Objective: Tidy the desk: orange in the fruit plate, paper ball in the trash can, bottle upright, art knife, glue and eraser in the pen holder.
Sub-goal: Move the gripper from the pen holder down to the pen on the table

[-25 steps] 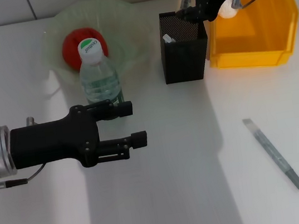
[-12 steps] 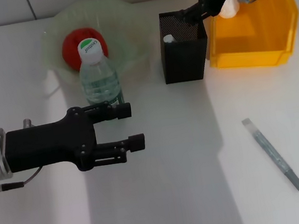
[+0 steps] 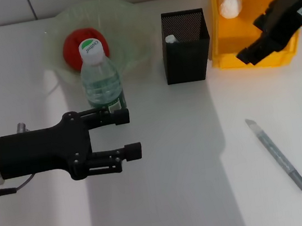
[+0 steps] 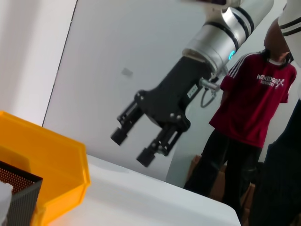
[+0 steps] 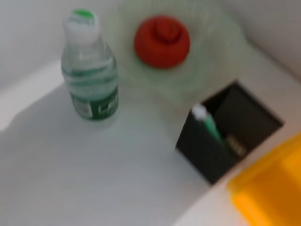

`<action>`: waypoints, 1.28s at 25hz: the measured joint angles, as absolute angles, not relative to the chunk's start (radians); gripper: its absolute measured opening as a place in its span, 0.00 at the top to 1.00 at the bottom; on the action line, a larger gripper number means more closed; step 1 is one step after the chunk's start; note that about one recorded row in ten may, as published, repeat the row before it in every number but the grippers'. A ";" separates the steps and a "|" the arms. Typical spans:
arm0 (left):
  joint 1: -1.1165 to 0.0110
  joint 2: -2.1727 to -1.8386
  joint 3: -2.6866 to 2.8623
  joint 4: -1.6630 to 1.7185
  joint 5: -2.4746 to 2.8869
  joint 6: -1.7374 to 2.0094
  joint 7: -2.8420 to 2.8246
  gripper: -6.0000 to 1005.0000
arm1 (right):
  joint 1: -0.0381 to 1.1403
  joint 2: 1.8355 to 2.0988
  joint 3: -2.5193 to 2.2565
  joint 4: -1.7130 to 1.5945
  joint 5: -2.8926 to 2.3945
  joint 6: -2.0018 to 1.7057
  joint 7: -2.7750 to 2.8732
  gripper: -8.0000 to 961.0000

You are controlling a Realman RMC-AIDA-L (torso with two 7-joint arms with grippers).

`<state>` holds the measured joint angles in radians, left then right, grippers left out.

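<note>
Right gripper beside trash can rim

The left hand reached in level from the robot's left, its black body on a silver wrist, both fingers spread apart and holding nothing, well above the worktop. The right hand hung on the robot's right, higher above the worktop, angled downward, its two fingers parted and empty.

Both arms: silver cyl. wrists, matte black gripper bodies w/ blocky black fingers. Left gripper: thin grey cable at wrist. Right gripper: white sticker, blue ring light, grey cable.
</note>
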<state>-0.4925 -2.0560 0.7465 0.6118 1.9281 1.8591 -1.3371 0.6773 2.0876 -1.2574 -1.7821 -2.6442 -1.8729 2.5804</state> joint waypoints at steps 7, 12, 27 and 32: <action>-0.497 -2.036 0.765 0.623 1.951 1.884 -1.330 0.21 | 0.565 2.092 -1.262 -1.671 -2.617 -1.869 2.676 0.26; -0.493 -2.033 0.768 0.623 1.951 1.885 -1.326 0.21 | 0.518 2.092 -1.263 -1.596 -2.572 -1.809 2.679 0.26; -0.488 -2.037 0.767 0.623 1.965 1.878 -1.322 0.21 | 0.560 2.083 -1.402 -1.298 -2.596 -1.585 2.683 0.29; -0.486 -2.039 0.767 0.623 1.965 1.877 -1.322 0.21 | 0.580 2.083 -1.405 -1.252 -2.598 -1.577 2.683 0.36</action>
<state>-0.4859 -2.0387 0.7670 0.6227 1.9654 1.8769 -1.3223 0.5798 2.0831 -1.4050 -1.2516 -2.5985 -1.5768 2.6831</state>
